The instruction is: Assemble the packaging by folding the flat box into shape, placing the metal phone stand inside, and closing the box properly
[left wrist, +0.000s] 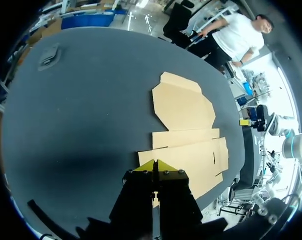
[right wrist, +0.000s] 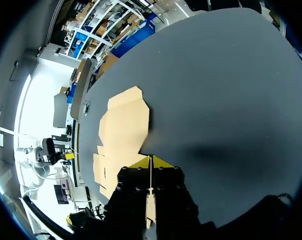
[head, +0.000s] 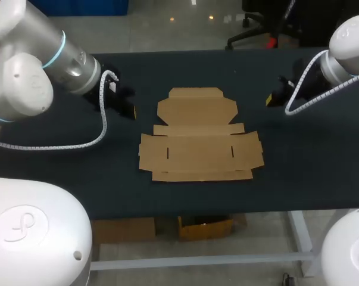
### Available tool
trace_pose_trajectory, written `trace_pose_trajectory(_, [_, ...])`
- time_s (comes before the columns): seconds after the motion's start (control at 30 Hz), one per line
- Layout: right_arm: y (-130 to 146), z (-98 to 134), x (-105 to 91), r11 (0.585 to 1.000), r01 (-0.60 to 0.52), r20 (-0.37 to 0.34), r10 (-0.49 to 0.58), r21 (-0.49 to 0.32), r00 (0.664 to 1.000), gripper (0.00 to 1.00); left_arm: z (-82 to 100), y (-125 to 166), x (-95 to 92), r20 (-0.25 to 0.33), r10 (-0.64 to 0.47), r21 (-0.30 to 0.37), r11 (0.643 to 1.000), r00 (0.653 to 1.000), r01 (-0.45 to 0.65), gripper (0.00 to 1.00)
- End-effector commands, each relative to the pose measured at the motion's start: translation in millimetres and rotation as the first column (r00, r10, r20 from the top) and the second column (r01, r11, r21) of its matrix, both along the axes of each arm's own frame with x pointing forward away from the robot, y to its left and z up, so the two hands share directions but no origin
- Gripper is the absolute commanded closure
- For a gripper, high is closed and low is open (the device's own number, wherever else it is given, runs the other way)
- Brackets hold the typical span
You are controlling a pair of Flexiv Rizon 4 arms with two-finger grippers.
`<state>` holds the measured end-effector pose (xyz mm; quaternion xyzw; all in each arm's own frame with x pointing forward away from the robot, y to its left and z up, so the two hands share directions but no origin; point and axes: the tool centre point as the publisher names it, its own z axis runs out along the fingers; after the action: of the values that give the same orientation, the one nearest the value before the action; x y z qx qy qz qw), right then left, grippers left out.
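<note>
the box point(head: 200, 140) is laid flat and unfolded in the middle of the table point(head: 322, 179). the left gripper point(left wrist: 156, 162) is held near its left side, the fingers pressed together with nothing between them. the right gripper point(right wrist: 151, 159) is held near its right side, its fingers also pressed together.

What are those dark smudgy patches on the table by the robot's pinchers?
Shadows. Left wrist view: a soft dark patch on the table beside the left end effector. Right wrist view: another beside the right end effector. Head view: the flat box lies evenly lit, with no glare.
</note>
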<state>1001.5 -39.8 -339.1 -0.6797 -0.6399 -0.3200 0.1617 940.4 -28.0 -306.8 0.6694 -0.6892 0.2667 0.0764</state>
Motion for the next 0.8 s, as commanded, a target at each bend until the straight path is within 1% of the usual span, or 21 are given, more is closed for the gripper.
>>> trace_pose_trajectory(0.03, [8,-5,7.7,1.000,-0.005,-0.018,0.005,-0.002,1.000,1.00,-9.5,0,4.8,0.001,0.009,0.006,1.000,1.000,-0.009,1.00])
trace_pose_trajectory(0.3, [20,-10,10.5,1.000,-0.015,-0.035,0.014,-0.014,0.999,1.00,-20.8,1,15.1,0.019,-0.008,0.038,0.999,1.000,0.007,1.00])
trace_pose_trajectory(0.6, [26,-23,12.8,1.000,-0.015,-0.059,0.014,-0.006,0.998,1.00,-34.4,2,26.5,0.010,-0.052,0.019,0.998,0.999,0.052,1.00])
trace_pose_trajectory(0.8, [27,-30,12.2,1.000,-0.008,-0.072,0.008,0.001,0.997,1.00,-39.6,1,29.9,0.008,-0.074,0.009,0.997,0.997,0.074,1.00])
